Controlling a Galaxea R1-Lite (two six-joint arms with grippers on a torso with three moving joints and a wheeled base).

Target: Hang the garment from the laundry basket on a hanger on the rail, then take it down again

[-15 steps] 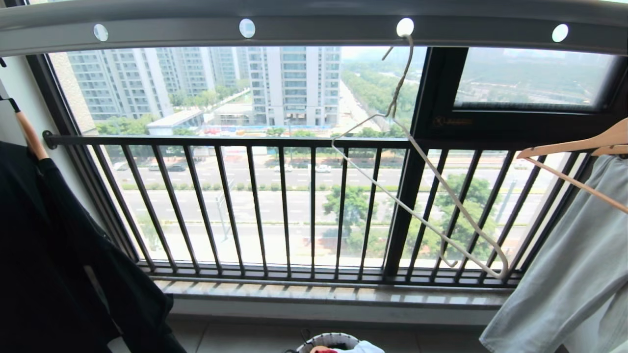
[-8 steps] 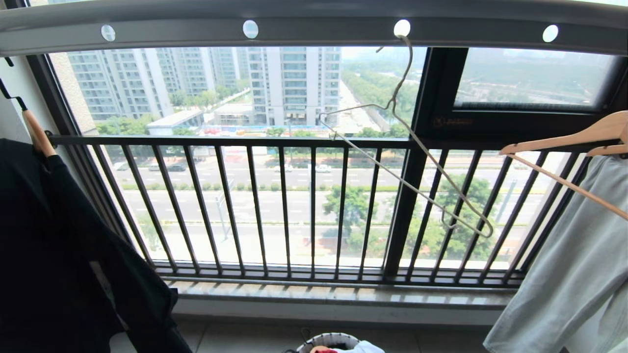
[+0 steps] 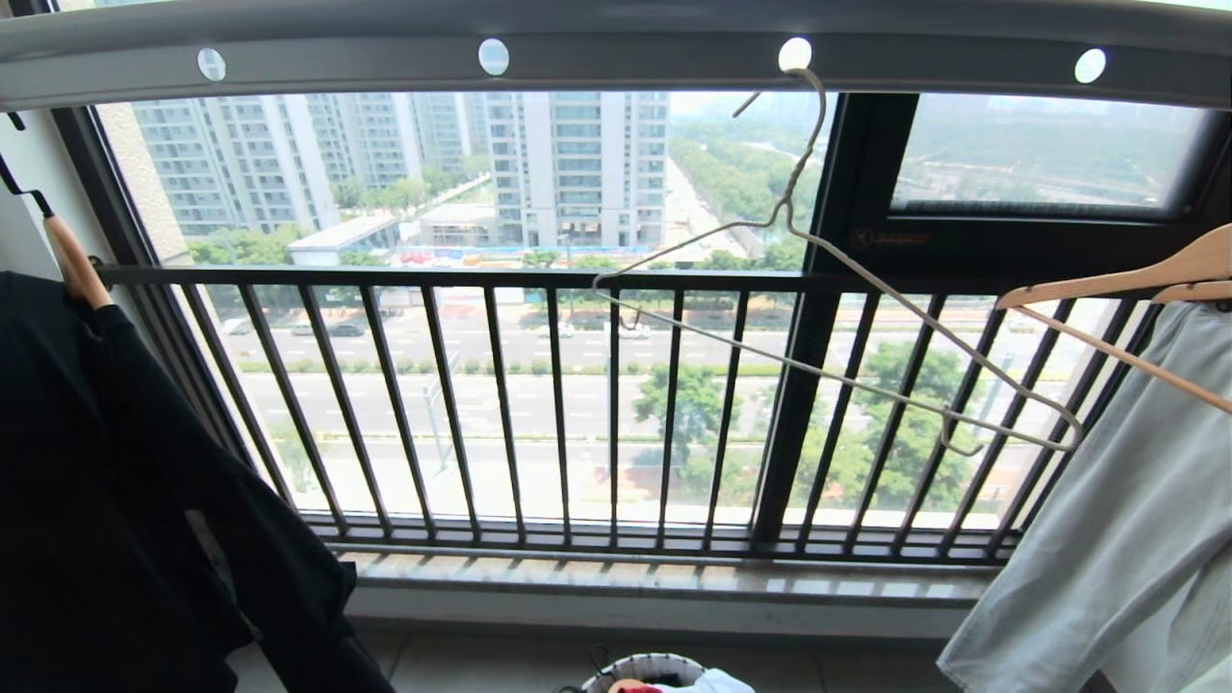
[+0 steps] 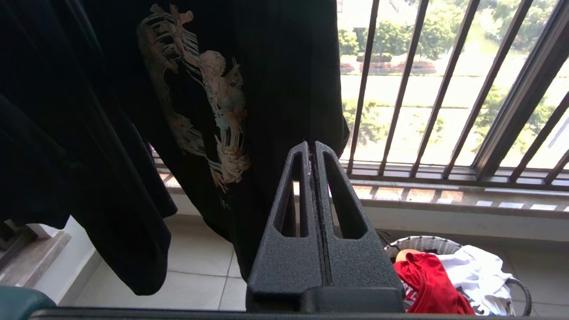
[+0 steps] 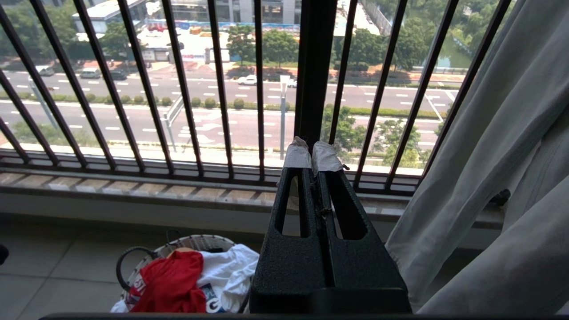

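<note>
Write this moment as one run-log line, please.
garment: in laundry basket | hanger: empty on rail | left pincer: shut | right pincer: shut

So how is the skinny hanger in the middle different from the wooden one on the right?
The wire hanger is thin, pale and bare; the wooden hanger is thicker, tan and has a pale grey garment hanging from it. The wire hanger tilts, its right end lower, and hooks into a hole in the rail; the wooden hanger's hook is out of view.
</note>
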